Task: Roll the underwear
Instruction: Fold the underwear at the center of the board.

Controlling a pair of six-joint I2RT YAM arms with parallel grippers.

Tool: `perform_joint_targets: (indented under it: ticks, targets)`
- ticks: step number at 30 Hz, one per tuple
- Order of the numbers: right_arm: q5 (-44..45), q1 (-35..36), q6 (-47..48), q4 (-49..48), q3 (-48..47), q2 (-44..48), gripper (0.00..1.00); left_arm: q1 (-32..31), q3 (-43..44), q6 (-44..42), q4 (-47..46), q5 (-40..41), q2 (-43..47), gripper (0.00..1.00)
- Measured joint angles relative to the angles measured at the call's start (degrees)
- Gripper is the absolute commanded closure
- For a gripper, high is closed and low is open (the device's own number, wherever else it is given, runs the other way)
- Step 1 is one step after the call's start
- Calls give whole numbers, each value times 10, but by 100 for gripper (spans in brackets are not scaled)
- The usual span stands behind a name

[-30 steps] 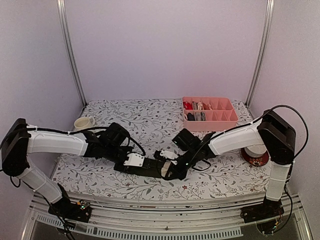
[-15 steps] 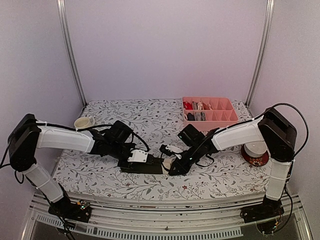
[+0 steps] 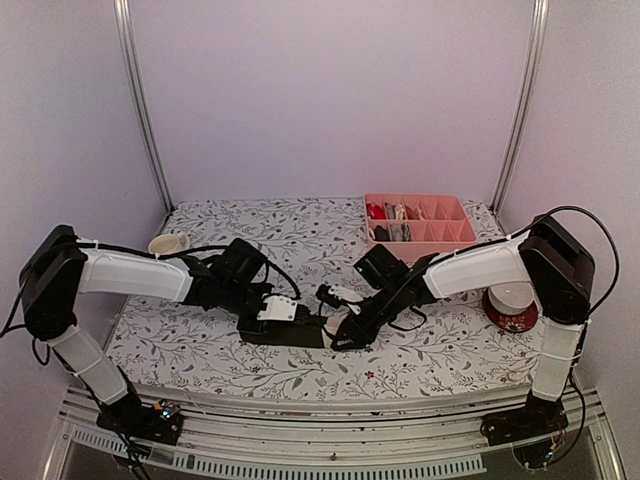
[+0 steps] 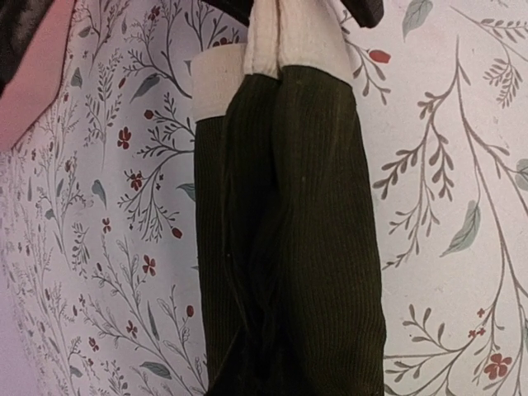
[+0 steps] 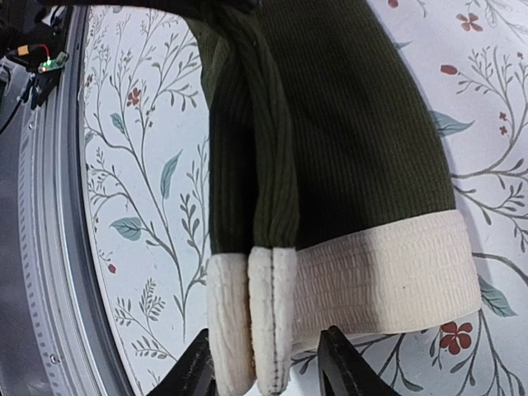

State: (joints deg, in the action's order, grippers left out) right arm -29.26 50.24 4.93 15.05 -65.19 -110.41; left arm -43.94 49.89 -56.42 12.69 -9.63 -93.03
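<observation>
The dark underwear lies partly raised on the worktop as a narrow folded strip, stretched between the two end effectors. Its cream waistband is at the end nearest the right end effector.

Over the last second both arms have drawn a little away from the near edge. The strip has slid along with them but kept its shape. The left end effector still sits over the strip's other end.

In the right wrist view the right end effector is spread. Its fingers stand either side of the waistband's doubled corner and pinch nothing. The left wrist view shows only cloth running out of frame beneath it, but the left end effector is pressed together.

The folding is still under way and no turn of the roll has been made. The shift seems to line up the waistband end as the starting edge. The pink tray stands well beyond the right end effector.
</observation>
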Motion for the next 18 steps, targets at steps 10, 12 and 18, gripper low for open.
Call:
perform_joint_targets:
  ticks: [10,12,18]
  targets:
    - [30,0,4,6,-38,5,59,3,8,-4,0,-2,-4,93]
    - [32,0,5,9,-52,4,70,3,8,-5,0,-2,-4,93]
    - [30,0,14,14,-73,4,94,5,8,-7,1,-2,-4,93]
